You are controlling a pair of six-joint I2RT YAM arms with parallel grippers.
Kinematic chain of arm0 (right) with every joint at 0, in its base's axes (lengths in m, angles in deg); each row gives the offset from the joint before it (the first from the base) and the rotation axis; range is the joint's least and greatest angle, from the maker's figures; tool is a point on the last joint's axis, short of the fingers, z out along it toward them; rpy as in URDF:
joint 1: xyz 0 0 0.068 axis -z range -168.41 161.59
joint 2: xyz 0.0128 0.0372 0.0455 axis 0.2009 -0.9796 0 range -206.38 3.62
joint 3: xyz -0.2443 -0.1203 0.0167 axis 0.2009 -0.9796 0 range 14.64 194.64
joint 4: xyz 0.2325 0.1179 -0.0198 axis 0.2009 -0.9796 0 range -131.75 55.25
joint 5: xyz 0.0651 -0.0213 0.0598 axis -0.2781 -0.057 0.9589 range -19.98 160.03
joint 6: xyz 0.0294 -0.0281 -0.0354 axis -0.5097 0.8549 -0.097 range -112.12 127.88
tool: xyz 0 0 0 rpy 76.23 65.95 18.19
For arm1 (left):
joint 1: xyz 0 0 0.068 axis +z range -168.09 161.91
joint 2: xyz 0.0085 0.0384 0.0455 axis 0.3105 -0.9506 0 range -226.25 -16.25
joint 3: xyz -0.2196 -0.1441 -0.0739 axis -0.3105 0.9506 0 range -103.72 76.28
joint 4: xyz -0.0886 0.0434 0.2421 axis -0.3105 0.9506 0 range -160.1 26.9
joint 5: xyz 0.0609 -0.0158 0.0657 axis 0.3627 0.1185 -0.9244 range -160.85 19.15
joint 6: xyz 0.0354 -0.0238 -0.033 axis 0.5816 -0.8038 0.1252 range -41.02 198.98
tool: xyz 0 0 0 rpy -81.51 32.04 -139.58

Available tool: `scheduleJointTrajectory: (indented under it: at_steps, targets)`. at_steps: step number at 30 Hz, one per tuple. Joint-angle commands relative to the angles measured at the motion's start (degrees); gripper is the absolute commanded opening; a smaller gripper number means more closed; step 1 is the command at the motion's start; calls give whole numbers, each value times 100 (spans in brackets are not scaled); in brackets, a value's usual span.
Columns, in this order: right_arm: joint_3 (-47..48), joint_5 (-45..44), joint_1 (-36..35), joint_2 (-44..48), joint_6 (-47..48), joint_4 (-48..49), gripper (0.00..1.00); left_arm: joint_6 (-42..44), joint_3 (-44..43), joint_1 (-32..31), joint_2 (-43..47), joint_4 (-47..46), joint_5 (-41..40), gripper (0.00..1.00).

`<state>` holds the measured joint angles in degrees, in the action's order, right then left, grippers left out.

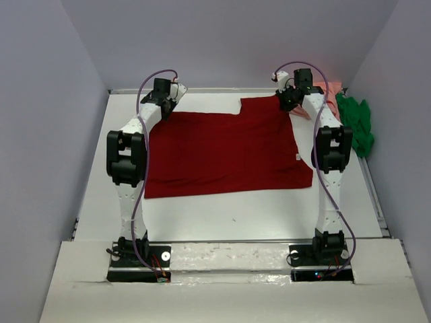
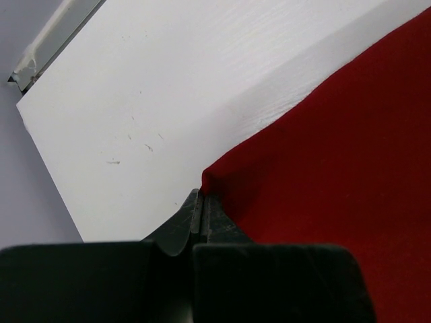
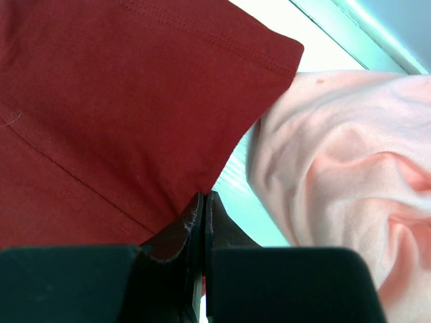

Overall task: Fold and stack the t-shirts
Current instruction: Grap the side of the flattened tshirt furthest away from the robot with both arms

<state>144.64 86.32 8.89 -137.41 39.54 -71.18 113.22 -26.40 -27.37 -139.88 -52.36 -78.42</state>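
Shows a white table (image 1: 236, 215) carrying the dark red t-shirt (image 1: 222, 151), spread nearly flat across the middle with one sleeve jutting toward the far right. Puts the bright green t-shirt (image 1: 357, 124) in a crumpled heap at the far right edge, and the salmon pink t-shirt (image 1: 331, 91) bunched next to it, just beside the red sleeve in the right wrist view. Finds the left gripper (image 2: 202, 202) clamped on the red cloth's far left corner, with the fabric pinched at the closed tips, and the right gripper (image 3: 204, 202) likewise clenched on the far right edge near the sleeve. Reads as the end of the first fold: far edge seized, one half laid over the other, two shirts untouched. To do it well: keep both corners level, only high enough to clear the cloth beneath; straighten them at the far side at a matched pace for a straight crease; hold the span between the grips taut without stretching it; mind the pink heap, a likely snag on the right side; lay the edge squarely on the far edge beneath before letting go.
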Motion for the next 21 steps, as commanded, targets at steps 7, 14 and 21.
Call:
scheduleJointTrajectory:
  at_steps: [7,14,21]
  targets:
    - [26,-249,-107,190,244,320,0,65,151,-4,463,-148,-51,0]
    - [228,-372,-170,-38,271,188,35,65,142,-4,428,-130,-69,0]
    - [702,-434,-222,-451,130,180,40,109,178,-4,419,-148,-148,0]
